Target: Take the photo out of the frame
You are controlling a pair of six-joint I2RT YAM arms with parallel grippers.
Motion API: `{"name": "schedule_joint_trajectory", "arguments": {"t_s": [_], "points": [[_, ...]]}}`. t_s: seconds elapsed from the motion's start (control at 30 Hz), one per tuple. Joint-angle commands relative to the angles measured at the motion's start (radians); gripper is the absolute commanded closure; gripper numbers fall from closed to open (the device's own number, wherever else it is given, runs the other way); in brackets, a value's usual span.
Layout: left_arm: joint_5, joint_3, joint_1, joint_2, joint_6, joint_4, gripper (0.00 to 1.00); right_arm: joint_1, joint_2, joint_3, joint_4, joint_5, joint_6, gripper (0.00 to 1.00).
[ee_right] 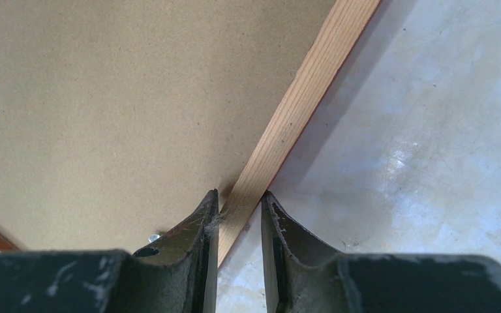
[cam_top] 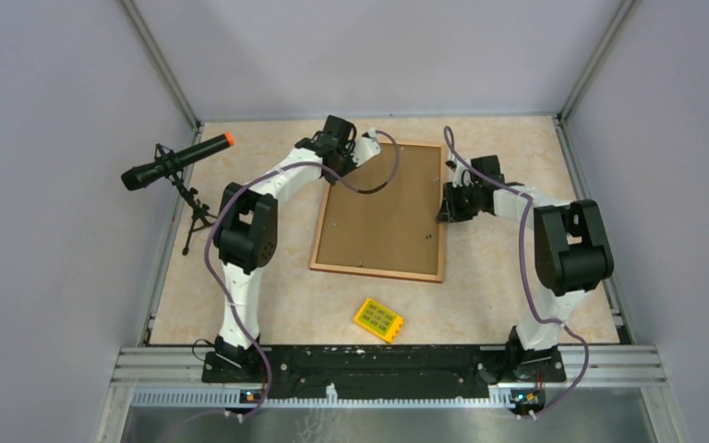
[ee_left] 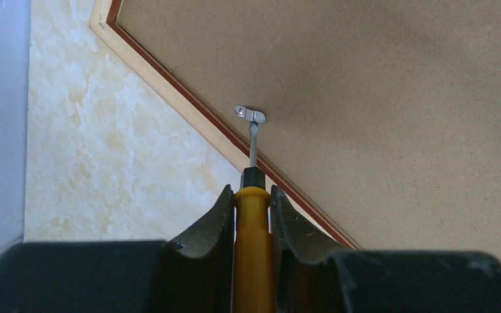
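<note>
The frame (cam_top: 378,212) lies face down on the table, its brown fibreboard back (ee_left: 378,98) up inside a light wood rim (ee_right: 313,72). The photo is hidden beneath that back. My left gripper (cam_top: 355,152) (ee_left: 252,189) is at the frame's far left corner, shut on a yellow-handled screwdriver (ee_left: 253,228). The screwdriver's thin shaft reaches a small metal turn clip (ee_left: 249,115) on the back, beside the rim. My right gripper (cam_top: 445,205) (ee_right: 240,193) sits at the frame's right edge, its two fingers closed across the wooden rim.
A small yellow block (cam_top: 378,319) lies on the table near the front, below the frame. A black telescope on a tripod (cam_top: 174,162) stands at the left. Grey walls enclose the table on three sides. A small screw head (ee_right: 153,238) shows by my right gripper's left finger.
</note>
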Motion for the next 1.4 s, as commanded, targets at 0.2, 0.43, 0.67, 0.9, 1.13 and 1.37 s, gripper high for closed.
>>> {"name": "schedule_joint_trajectory", "arguments": {"t_s": [0.2,0.43,0.67,0.9,1.13,1.37], "points": [[0.12,0.072,-0.008,0.042,-0.052,0.027,1.0,-0.005,0.07,-0.019,-0.063,0.053,-0.064,1.0],[0.176,0.108,-0.009,0.049,-0.094,0.004,1.0,-0.004,0.068,-0.019,-0.064,0.052,-0.063,1.0],[0.224,0.09,-0.009,-0.006,-0.141,0.029,1.0,-0.005,0.061,-0.021,-0.062,0.05,-0.062,1.0],[0.311,0.037,-0.007,-0.091,-0.185,0.03,1.0,-0.005,0.051,-0.023,-0.061,0.039,-0.058,1.0],[0.381,-0.083,-0.004,-0.223,-0.213,-0.024,1.0,-0.005,0.012,-0.044,-0.065,-0.036,-0.027,1.0],[0.408,-0.256,0.006,-0.365,-0.228,-0.009,1.0,-0.005,-0.11,-0.121,-0.1,-0.162,-0.025,0.87]]}}
